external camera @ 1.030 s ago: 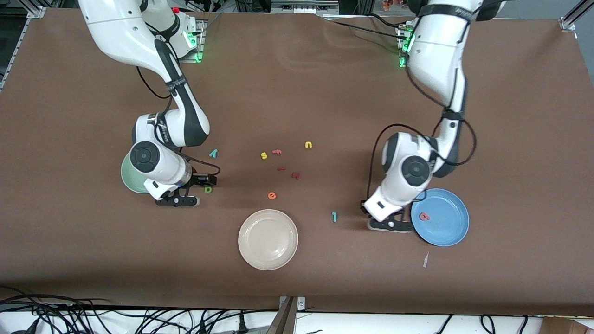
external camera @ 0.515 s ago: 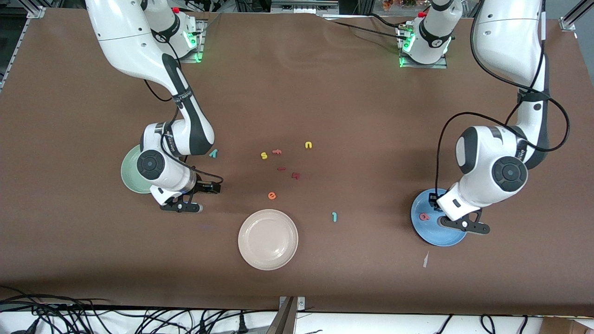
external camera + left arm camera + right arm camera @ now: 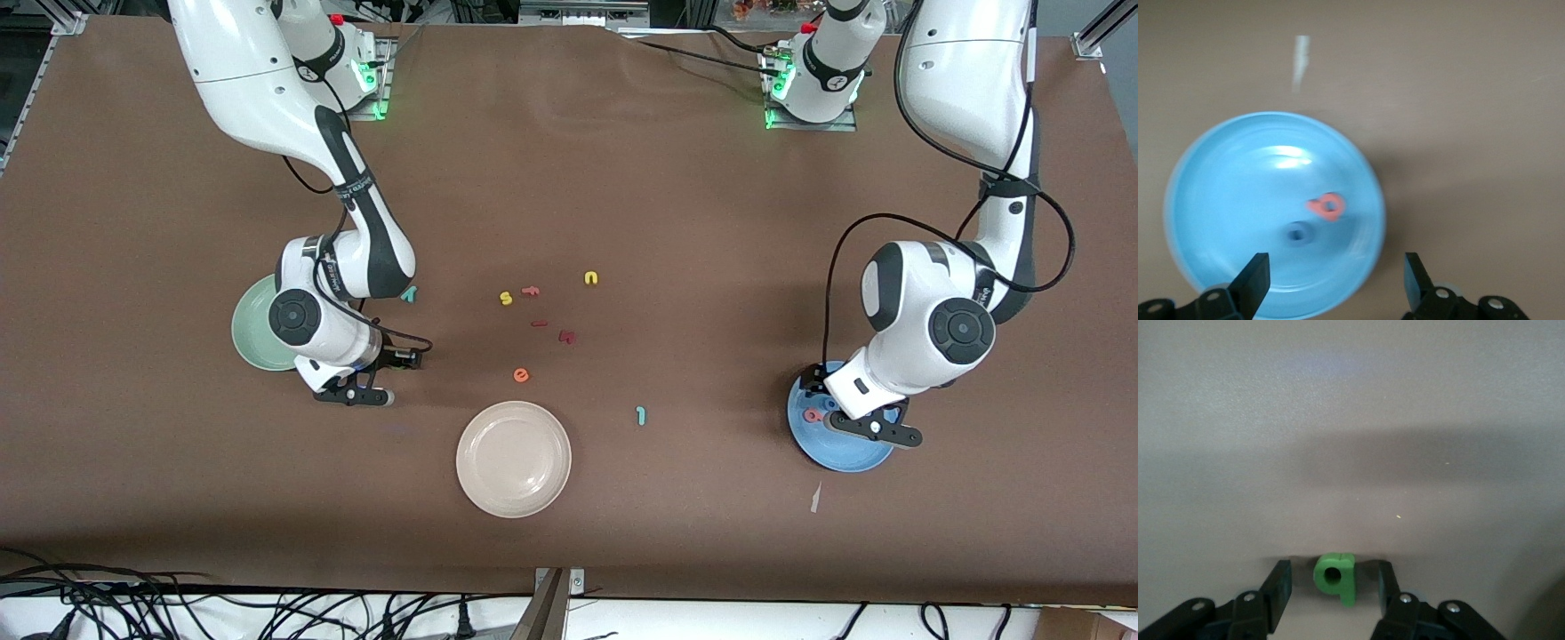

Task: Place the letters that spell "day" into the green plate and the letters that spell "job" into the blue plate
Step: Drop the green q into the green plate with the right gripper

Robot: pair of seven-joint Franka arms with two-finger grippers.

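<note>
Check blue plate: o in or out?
In. The blue o lies in the blue plate beside the red b, under the open left gripper.

"b" (image 3: 1327, 206) and "o" (image 3: 1296, 233) in the blue plate (image 3: 1218, 193); "d" (image 3: 1335, 577) on the table (image 3: 1351, 420).

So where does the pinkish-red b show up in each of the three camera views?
Front view: pinkish-red b lies in the blue plate, at the left arm's end of the table, beside the left gripper.
Left wrist view: b near the plate's middle.
Right wrist view: not in it.
Shared landmark: the blue plate.
</note>
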